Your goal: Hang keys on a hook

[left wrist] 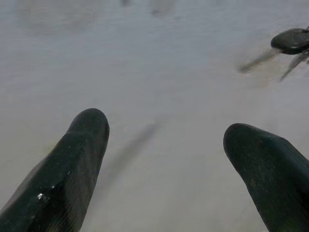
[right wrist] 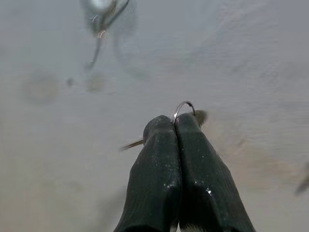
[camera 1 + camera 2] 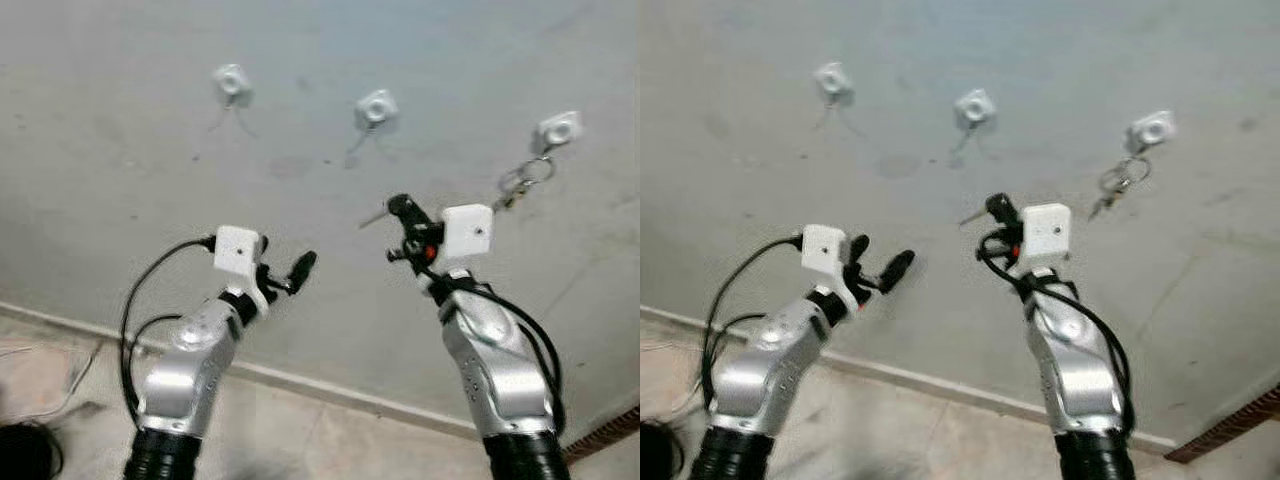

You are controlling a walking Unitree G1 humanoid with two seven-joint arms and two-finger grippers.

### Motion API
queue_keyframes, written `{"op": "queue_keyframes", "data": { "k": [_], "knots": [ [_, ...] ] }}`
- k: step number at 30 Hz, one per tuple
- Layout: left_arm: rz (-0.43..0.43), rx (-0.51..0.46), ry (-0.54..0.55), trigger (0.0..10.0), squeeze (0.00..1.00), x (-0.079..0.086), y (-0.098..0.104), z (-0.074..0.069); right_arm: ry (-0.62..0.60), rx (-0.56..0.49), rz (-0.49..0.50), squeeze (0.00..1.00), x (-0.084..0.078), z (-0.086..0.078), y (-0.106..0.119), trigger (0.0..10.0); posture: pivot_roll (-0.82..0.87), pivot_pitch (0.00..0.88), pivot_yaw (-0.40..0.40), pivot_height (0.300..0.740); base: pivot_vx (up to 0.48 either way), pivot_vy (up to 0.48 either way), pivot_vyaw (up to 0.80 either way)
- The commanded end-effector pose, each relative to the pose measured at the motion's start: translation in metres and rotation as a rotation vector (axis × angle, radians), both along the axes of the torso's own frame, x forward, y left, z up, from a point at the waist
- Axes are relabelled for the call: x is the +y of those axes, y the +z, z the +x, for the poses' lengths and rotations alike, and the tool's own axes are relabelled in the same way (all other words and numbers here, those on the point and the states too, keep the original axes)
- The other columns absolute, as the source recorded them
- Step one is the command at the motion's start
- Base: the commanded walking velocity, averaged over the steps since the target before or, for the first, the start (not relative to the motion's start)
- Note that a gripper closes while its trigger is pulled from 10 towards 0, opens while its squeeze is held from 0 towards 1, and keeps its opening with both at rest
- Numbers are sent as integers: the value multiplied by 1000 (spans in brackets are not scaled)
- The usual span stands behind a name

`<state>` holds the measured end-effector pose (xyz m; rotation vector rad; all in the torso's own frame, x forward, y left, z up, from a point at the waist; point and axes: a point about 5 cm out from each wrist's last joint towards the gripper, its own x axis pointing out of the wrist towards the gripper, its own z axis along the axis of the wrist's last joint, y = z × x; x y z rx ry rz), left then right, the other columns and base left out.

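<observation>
Pinching a key (image 2: 186,107) between its closed fingertips, the right gripper (image 3: 402,212) sits right of centre in the left eye frame, raised toward the wall (image 3: 120,120). In the right wrist view a thin metal ring curves over the pressed-together fingers (image 2: 159,159), and a blade tip pokes out beside them. Three white hooks line the upper part of the frame: the left hook (image 3: 232,82) at upper left, the middle hook (image 3: 376,108) just above the right gripper, and the right hook (image 3: 557,131) at upper right. A key bunch (image 3: 520,183) already hangs from the right hook. The left gripper (image 3: 290,272) hovers at lower centre-left, its fingers spread wide and holding nothing.
</observation>
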<state>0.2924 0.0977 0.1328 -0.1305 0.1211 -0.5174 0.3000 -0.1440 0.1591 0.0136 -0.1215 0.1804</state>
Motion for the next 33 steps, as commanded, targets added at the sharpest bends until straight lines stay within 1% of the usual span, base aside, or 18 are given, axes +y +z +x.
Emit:
{"op": "queue_keyframes", "data": {
  "k": [1, 5, 6, 7, 9, 10, 13, 14, 15, 16, 19, 21, 23, 26, 29, 33],
  "knots": [
    [39, -13, 10, 10000, 0, 11, 1, -5, 25, -43, 4, 0, 8, -4, 10, 10000, 129, 0, -39, 740, 244, 0, 0],
    [38, 10, 14, 10000, 0, 17, -4, -12, 20, -24, 6, 0, 7, -9, 4, 10000, 140, 0, -46, 740, 274, 0, 0],
    [38, 10, 14, 10000, 0, 17, -4, -12, 20, -24, 6, 0, 7, -9, 4, 10000, 140, 0, -46, 740, 307, 0, 0],
    [45, 9, 6, 10000, 0, 18, -4, -15, 20, -25, 10, 0, 7, -12, 4, 10000, 144, 0, -50, 740, 311, 0, 0],
    [50, 9, 0, 10000, 0, 21, -5, -18, 15, -42, 18, 0, 6, -17, 7, 10000, 145, 0, -50, 740, 315, 0, 0],
    [58, 13, 15, 10000, 0, 24, -5, -18, 8, -59, 20, 0, 3, -23, 9, 10000, 152, 0, -56, 740, 270, 0, 0],
    [68, 8, 51, 10000, 0, 30, -3, -18, -3, -69, 20, 0, -1, -33, 12, 10000, 152, 0, -57, 740, 174, 0, 0],
    [84, 17, 83, 10000, 0, 36, -4, -18, -10, -62, 19, 0, -4, -40, 12, 10000, 146, 0, -55, 740, 0, 0, 0],
    [84, 17, 83, 10000, 0, 36, -4, -18, -10, -62, 19, 0, -4, -40, 12, 10000, 146, 0, -55, 740, 0, 0, 0],
    [82, 20, 96, 10000, 0, 41, -5, -21, -13, -48, 9, 0, -6, -47, 11, 10000, 146, 0, -55, 740, 0, 0, 0],
    [80, 11, 97, 10000, 0, 43, -4, -23, -12, -30, -1, 0, -8, -52, 8, 10000, 135, 0, -53, 740, 0, 0, 0],
    [80, 9, 95, 10000, 0, 43, -3, -25, 0, -15, -4, 0, -8, -57, 8, 10000, 132, 0, -51, 740, 0, 0, 0],
    [88, 7, 102, 10000, 0, 44, -3, -26, 43, -2, -1, 0, -5, -64, 9, 10000, 129, 0, -50, 740, 0, 0, 0],
    [87, 6, 104, 10000, 0, 44, -2, -26, 91, 14, -32, 0, -4, -72, 9, 10000, 123, 0, -50, 740, 0, 0, 0],
    [97, 11, 108, 10000, 0, 47, -3, -28, 127, 59, -49, 0, -12, -86, 7, 10000, 114, 0, -50, 740, 0, 0, 0],
    [98, 10, 113, 10000, 0, 49, -4, -29, 141, 78, -54, 0, -14, -90, 6, 10000, 110, 0, -47, 740, 0, 0, 0]
  ]
}}
